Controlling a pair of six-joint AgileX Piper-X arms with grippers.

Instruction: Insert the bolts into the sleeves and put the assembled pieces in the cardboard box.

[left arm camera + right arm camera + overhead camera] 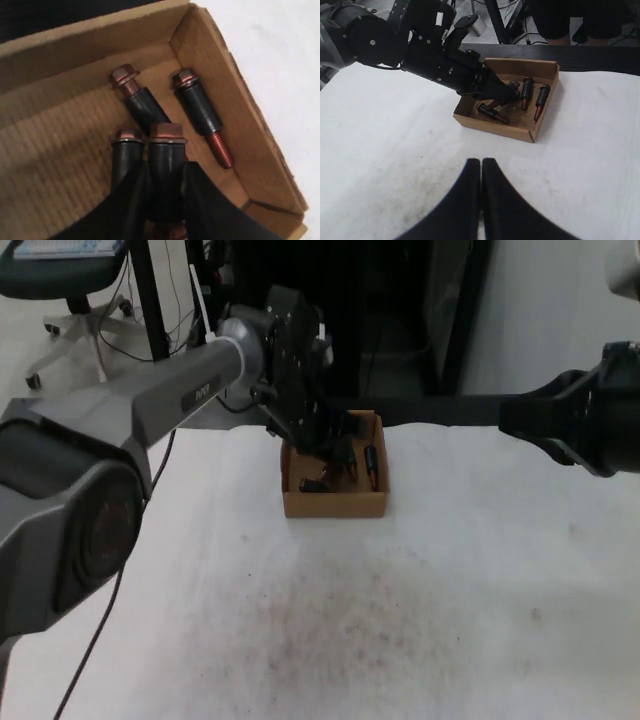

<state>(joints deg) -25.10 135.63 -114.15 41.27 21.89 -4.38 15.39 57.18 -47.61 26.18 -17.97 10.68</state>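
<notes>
Left wrist view is showing four assembled pieces inside the cardboard box. Three are lying loose, and the left gripper is pinching the fourth. The box is sitting upper centre in the high view. The right gripper, fingers pressed together, is hovering over the white desk.

- A small dark label with pale lettering sits on the grey tube of the left arm, seen in the high view. The letters are too small to make out, though they may form one short word.
- No writing, number or sign can be read on the brown cardboard box or the white bench cover.
</notes>
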